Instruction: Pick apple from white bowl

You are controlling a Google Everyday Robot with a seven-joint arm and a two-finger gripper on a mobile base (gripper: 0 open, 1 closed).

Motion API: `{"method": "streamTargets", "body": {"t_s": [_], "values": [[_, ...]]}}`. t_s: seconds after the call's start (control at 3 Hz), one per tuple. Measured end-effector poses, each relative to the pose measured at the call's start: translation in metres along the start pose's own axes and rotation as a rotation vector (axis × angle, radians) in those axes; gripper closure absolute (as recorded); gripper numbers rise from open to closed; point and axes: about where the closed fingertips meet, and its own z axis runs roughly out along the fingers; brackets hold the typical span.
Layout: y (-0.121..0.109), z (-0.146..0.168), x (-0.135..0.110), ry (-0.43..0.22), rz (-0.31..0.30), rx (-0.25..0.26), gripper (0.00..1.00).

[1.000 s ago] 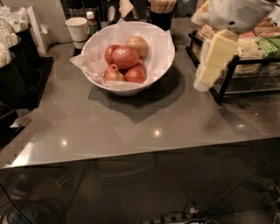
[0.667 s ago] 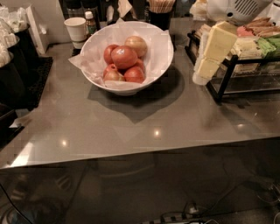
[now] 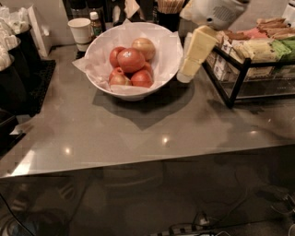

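Observation:
The white bowl point(image 3: 144, 93), lined with crinkled white paper, stands at the back middle of the grey counter. The apple point(image 3: 131, 60), big and orange-red with a pale shiny patch, lies on top of the pile in it. A pale yellow-tan apple point(image 3: 144, 46) lies behind it, and smaller darker red apples point(image 3: 141, 78) lie around it. My gripper point(image 3: 185, 76), cream-coloured under a white wrist, hangs tilted just right of the bowl's right rim. It is beside the bowl, not over it, and holds nothing that I can see.
A black wire rack point(image 3: 239, 69) of packets stands close on the gripper's right. A white paper cup point(image 3: 80, 30) and a small bottle point(image 3: 95, 23) stand behind the bowl on the left. A dark holder of sticks point(image 3: 169, 13) is behind it. Dark equipment point(image 3: 16, 69) lines the left edge.
My gripper has moved left and a little farther back, from in front of the wire rack to right beside the bowl's right rim. The bowl and apples have not moved.

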Motion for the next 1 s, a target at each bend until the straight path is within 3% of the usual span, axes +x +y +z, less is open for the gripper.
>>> {"method": "streamTargets", "body": {"t_s": [0.33, 0.67, 1.0], "values": [[-0.0305, 0.04, -0.0329, -0.028, -0.048, -0.052, 0.0], [-0.0351, 0.042, -0.04, -0.041, -0.054, -0.045, 0.0], [-0.0351, 0.0421, -0.0401, -0.041, -0.054, -0.045, 0.19]]}}
